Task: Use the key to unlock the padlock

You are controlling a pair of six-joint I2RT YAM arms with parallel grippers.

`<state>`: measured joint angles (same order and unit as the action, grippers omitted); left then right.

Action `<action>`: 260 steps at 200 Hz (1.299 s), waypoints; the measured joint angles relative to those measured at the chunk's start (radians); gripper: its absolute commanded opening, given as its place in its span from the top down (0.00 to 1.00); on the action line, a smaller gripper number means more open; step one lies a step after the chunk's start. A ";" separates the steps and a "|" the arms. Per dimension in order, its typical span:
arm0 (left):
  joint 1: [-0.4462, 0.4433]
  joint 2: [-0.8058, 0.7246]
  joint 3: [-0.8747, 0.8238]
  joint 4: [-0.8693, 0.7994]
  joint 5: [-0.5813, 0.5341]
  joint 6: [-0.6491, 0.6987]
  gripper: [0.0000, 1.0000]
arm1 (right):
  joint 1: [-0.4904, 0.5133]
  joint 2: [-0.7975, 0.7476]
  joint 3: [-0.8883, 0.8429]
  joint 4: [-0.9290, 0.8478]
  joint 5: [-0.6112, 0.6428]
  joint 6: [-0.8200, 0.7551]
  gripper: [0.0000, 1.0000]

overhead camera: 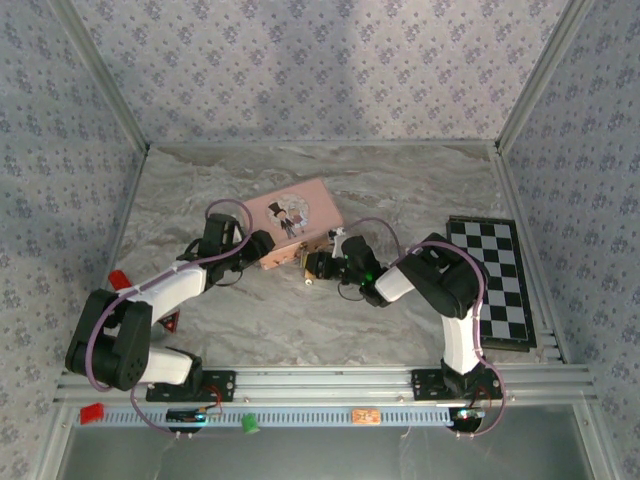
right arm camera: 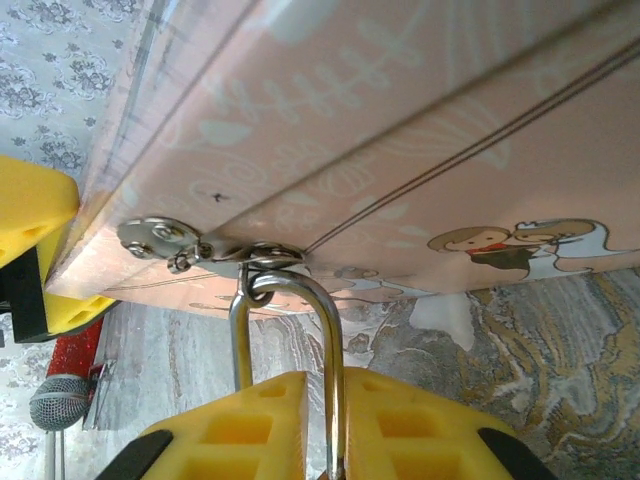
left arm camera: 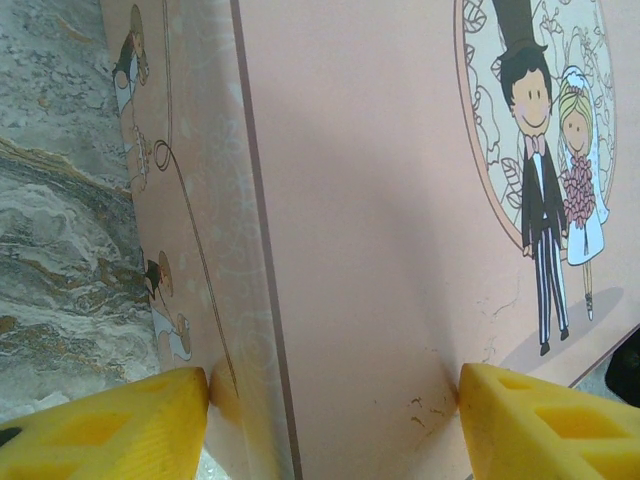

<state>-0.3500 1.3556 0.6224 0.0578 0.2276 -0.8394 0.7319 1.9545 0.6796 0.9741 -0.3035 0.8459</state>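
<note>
Left gripper clamped across pink tin, gripping both sides, lower frame. Right gripper pinched narrow on padlock shackle, lower centre of right wrist view. Shackle threaded through hasp on tin edge. Brass body hidden behind fingers.

Judgement: hold tin firm, stop padlock swinging, leave keyhole end free for key.

No legible writing or brand. Lid carries cartoon bride and groom.
</note>
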 measured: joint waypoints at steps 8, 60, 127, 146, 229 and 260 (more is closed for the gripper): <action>0.000 0.000 0.000 0.000 0.000 0.000 0.34 | 0.000 0.000 0.000 0.002 -0.001 0.004 0.87; -0.006 -0.004 -0.005 0.007 -0.008 -0.004 0.33 | 0.006 0.000 0.008 -0.005 0.000 0.012 0.91; -0.007 -0.012 -0.011 0.006 -0.008 -0.011 0.33 | 0.012 0.019 0.035 -0.014 0.000 0.029 0.86; -0.013 -0.018 -0.017 0.007 -0.008 -0.012 0.34 | 0.013 0.030 0.043 -0.014 0.001 0.033 0.87; -0.019 -0.031 -0.027 0.005 -0.008 -0.019 0.33 | 0.013 0.036 0.051 -0.019 0.016 0.060 0.96; -0.019 -0.034 -0.030 0.003 -0.011 -0.019 0.33 | 0.017 0.035 0.044 -0.007 0.034 0.084 0.99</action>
<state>-0.3691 1.3216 0.5926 0.0612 0.2161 -0.8585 0.7490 1.9900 0.7238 0.9672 -0.2691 0.9295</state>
